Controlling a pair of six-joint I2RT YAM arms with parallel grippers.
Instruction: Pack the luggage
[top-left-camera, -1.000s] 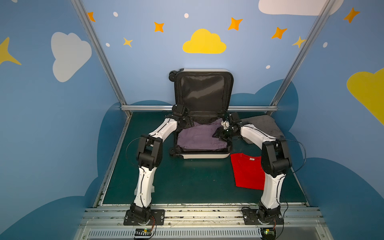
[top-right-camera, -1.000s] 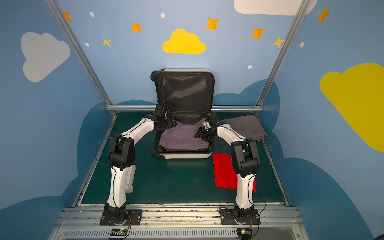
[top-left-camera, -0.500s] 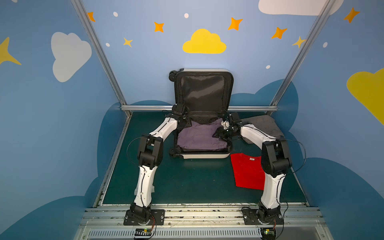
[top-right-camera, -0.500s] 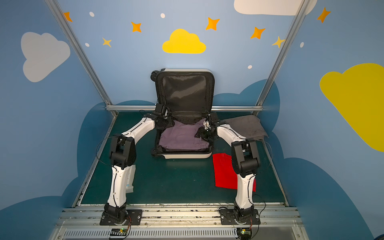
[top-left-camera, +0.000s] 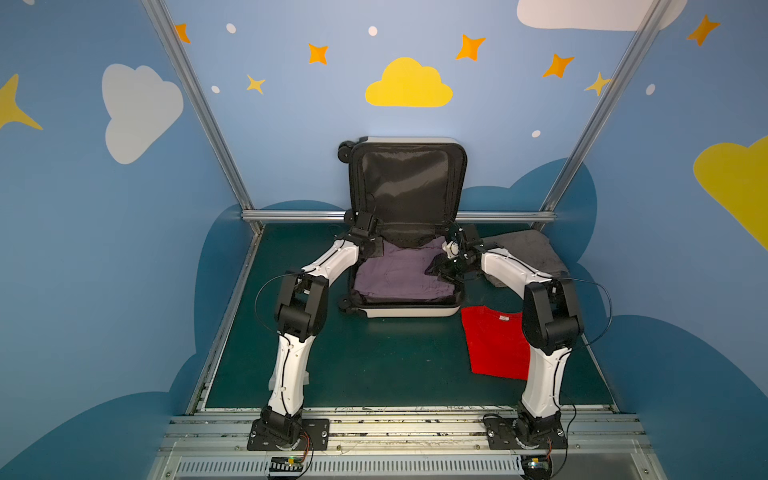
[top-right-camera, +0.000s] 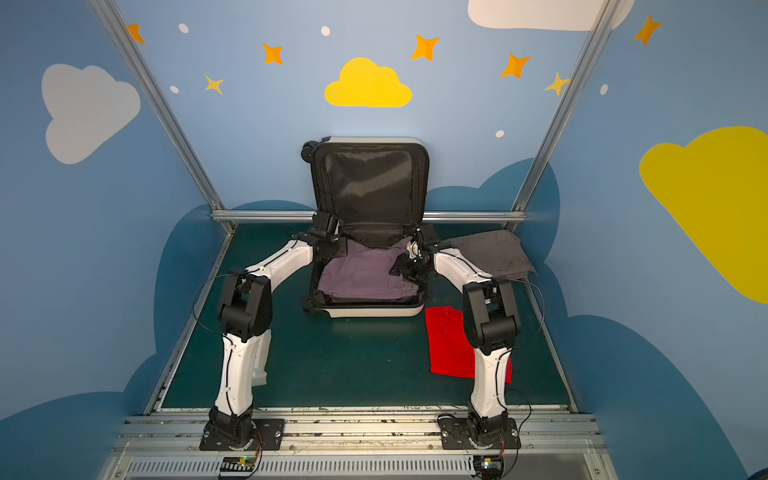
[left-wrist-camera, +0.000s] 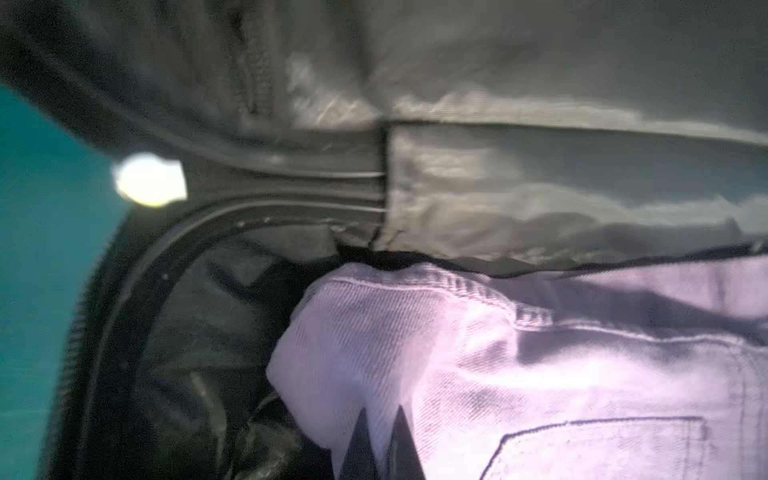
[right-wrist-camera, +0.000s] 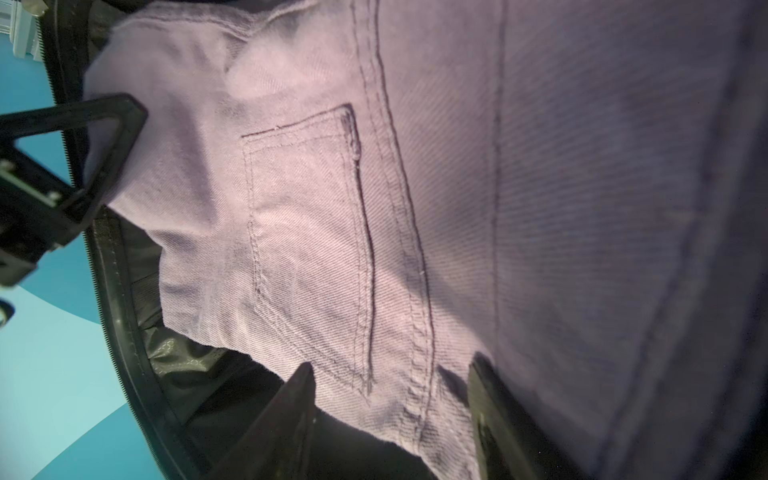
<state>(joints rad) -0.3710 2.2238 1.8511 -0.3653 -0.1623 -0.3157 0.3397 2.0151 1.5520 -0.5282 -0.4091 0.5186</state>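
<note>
Green mat (top-left-camera: 395, 365) floors the cell. The luggage (top-left-camera: 409, 311) (top-right-camera: 370, 311) lies at the far middle of the mat. It is open, the lid upright against the back wall and the black lining facing the arms.

Grey folded cloth (top-left-camera: 528, 249) (top-right-camera: 494, 253): on the mat just right of the luggage.

Lilac jeans (top-left-camera: 395, 274) (top-right-camera: 357, 274): folded inside the luggage's lower half, filling most of it, back pocket up.

Red shirt (top-left-camera: 494, 345) (top-right-camera: 446, 345): flat on the mat off the luggage's near right corner, partly hidden by the right arm.

Left gripper (top-left-camera: 376, 248) (left-wrist-camera: 380, 440): at the luggage's far left inner corner. Jaws drawn together, tips on the jeans' corner; cannot tell whether cloth is caught.

Right gripper (top-left-camera: 436, 270) (right-wrist-camera: 392, 361): over the luggage's right side. Jaws apart, tips resting on the jeans near the pocket, gripping nothing.
</note>
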